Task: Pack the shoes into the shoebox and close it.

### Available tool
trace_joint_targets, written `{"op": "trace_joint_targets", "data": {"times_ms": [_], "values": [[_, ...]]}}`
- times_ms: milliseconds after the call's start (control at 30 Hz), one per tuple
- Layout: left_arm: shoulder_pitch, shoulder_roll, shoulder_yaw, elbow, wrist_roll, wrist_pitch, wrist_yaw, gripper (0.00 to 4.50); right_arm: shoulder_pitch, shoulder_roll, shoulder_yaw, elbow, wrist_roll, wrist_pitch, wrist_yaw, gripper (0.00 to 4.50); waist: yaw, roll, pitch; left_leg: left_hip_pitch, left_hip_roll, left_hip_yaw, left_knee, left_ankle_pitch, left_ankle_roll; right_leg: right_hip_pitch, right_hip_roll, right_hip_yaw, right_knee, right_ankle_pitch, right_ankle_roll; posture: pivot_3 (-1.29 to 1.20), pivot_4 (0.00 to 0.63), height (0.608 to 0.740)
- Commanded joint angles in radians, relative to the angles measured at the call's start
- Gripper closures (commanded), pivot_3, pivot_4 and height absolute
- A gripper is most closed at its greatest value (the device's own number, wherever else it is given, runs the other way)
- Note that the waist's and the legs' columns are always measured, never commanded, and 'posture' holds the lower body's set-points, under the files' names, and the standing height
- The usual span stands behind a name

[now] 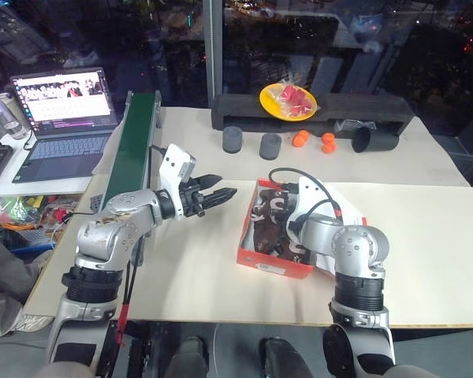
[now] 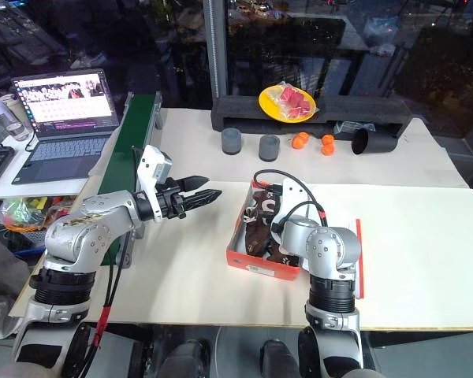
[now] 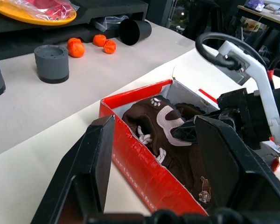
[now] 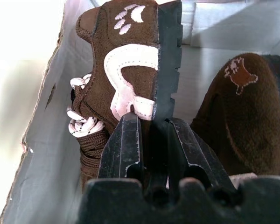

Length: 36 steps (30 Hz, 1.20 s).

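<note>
Packing step looks nearly done: both shoes (image 4: 130,79) sit inside the shoebox (image 1: 270,266), one on its side with the sole against the other, laces toward the box's left wall. Box sits near the front edge of the table (image 1: 197,276), right of centre, lid folded out flat on its right side.

Right gripper (image 4: 151,128) is down inside the box, fingers narrow and pinched on the sole edge of the sideways shoe (the gap looks small, so whether it's actually releasing I can't tell from this). Right arm reaches in from the front edge.

Left gripper (image 1: 219,194) hovers level just left of the box, clear of it, fingers moderately apart and holding nothing. Its wrist view looks straight at the box's red long wall.

My read: the shoe placement is finishing, lid not yet closed. Next move calls for the right fingers to let go and back out upward without dragging the shoe, which looks like it could tip or ride up. Then the lid has to be swung over from the right side; the left gripper is well placed to steady the left wall while that happens.

Further out, along the back edge: two grey cylinders (image 1: 251,142), four small orange balls (image 1: 315,140), a black cup on its side (image 1: 374,139), a yellow plate (image 1: 288,101) on a black foam block. Green conveyor (image 1: 135,134) along the left edge, laptop (image 1: 63,118) beyond it.
</note>
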Motion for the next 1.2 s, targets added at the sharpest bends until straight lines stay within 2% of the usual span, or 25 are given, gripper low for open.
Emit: {"op": "trace_joint_targets", "data": {"times_ms": [33,133,267,367,467,533,633,767,833,933,1000,1100,1200], "values": [[-0.003,-0.001,-0.008,-0.042,0.004,-0.018,-0.011,1.58,0.023,0.02,-0.049,0.012,-0.037,0.009,0.025,2.21,0.0,0.0,0.0,0.0,0.0,0.0,0.0,0.0,0.0,0.0,0.0,0.0,0.0,0.0,0.0,0.0,0.15,0.74],[-0.001,0.002,-0.016,-0.046,0.001,-0.018,-0.022,1.58,-0.014,0.015,-0.081,-0.047,-0.048,0.037,0.041,1.26,-0.003,0.0,0.0,-0.001,0.0,0.0,0.0,0.0,0.0,-0.001,0.0,0.0,0.0,0.0,0.0,0.0,0.15,0.74],[-0.007,0.0,-0.024,-0.036,0.005,-0.019,-0.03,1.58,-0.082,0.01,-0.143,-0.177,-0.026,0.135,0.07,1.26,0.0,0.001,0.0,-0.002,0.0,0.0,0.0,0.0,0.0,-0.002,0.0,0.0,0.0,0.0,0.0,0.0,0.15,0.74],[-0.02,-0.004,-0.033,-0.017,0.012,-0.026,-0.041,1.58,-0.142,0.033,-0.242,-0.29,-0.006,0.238,0.096,1.26,0.001,0.001,0.001,-0.002,0.0,0.0,0.0,0.0,0.0,-0.003,0.0,0.0,0.0,0.0,0.0,0.0,0.15,0.74],[-0.034,-0.014,-0.048,0.009,0.016,-0.039,-0.069,1.58,-0.144,-0.05,-0.262,-0.4,0.093,0.264,0.158,1.26,0.004,0.001,0.001,-0.002,0.0,-0.001,0.0,0.0,0.0,-0.002,0.0,0.0,0.0,0.0,0.0,0.0,0.15,0.74],[-0.04,-0.017,-0.069,0.024,0.02,-0.052,-0.107,1.58,-0.074,-0.242,-0.204,-0.475,0.208,0.264,0.231,1.65,0.006,0.001,0.001,-0.002,0.0,0.0,0.0,0.0,0.0,-0.002,0.0,-0.001,0.0,0.0,0.0,0.0,0.15,0.74],[-0.049,-0.022,-0.093,0.046,0.028,-0.068,-0.146,1.58,0.035,-0.487,-0.148,-0.536,0.395,0.264,0.325,2.59,0.014,0.001,0.001,-0.003,-0.001,0.0,0.0,0.0,0.001,-0.001,-0.002,0.0,-0.003,-0.001,0.001,0.0,0.15,0.74],[-0.074,-0.041,-0.122,0.1,0.054,-0.105,-0.191,1.58,0.228,-0.783,-0.158,-0.626,0.606,0.264,0.403,4.05,0.009,0.002,0.001,-0.003,0.0,0.0,0.0,-0.001,0.001,-0.001,0.0,0.0,-0.002,-0.001,0.0,0.0,0.15,0.74],[-0.087,-0.051,-0.132,0.123,0.063,-0.121,-0.203,1.58,0.326,-0.882,-0.185,-0.675,0.712,0.264,0.424,4.46,0.006,0.002,0.001,-0.002,0.0,0.0,0.0,-0.001,0.001,-0.001,0.0,0.0,-0.002,-0.002,-0.001,0.0,0.15,0.74],[-0.103,-0.064,-0.14,0.154,0.071,-0.135,-0.221,1.58,0.458,-0.959,-0.214,-0.707,0.839,0.228,0.381,4.46,0.0,0.002,0.001,-0.001,0.0,0.0,0.0,-0.001,0.001,0.0,0.0,0.001,-0.002,-0.002,-0.001,0.0,0.15,0.74],[-0.111,-0.076,-0.148,0.168,0.077,-0.141,-0.229,1.58,0.552,-0.977,-0.209,-0.707,0.858,0.208,0.319,4.46,0.001,0.002,0.001,-0.001,0.0,0.0,0.0,-0.001,0.001,0.0,0.0,0.002,-0.001,-0.002,0.0,0.0,0.15,0.74],[-0.121,-0.093,-0.157,0.188,0.087,-0.151,-0.244,1.58,0.683,-0.914,-0.142,-0.699,0.784,0.208,0.192,4.46,0.009,0.001,0.001,-0.001,-0.001,0.0,0.002,0.0,0.001,0.001,0.0,0.001,-0.002,-0.002,0.0,0.0,0.15,0.74],[-0.127,-0.102,-0.16,0.201,0.092,-0.155,-0.252,1.58,0.742,-0.761,-0.071,-0.614,0.624,0.193,0.062,4.46,0.013,0.0,0.001,-0.002,-0.001,0.0,0.003,0.0,0.001,0.001,0.0,0.002,-0.002,-0.002,0.0,0.0,0.15,0.74]]}}
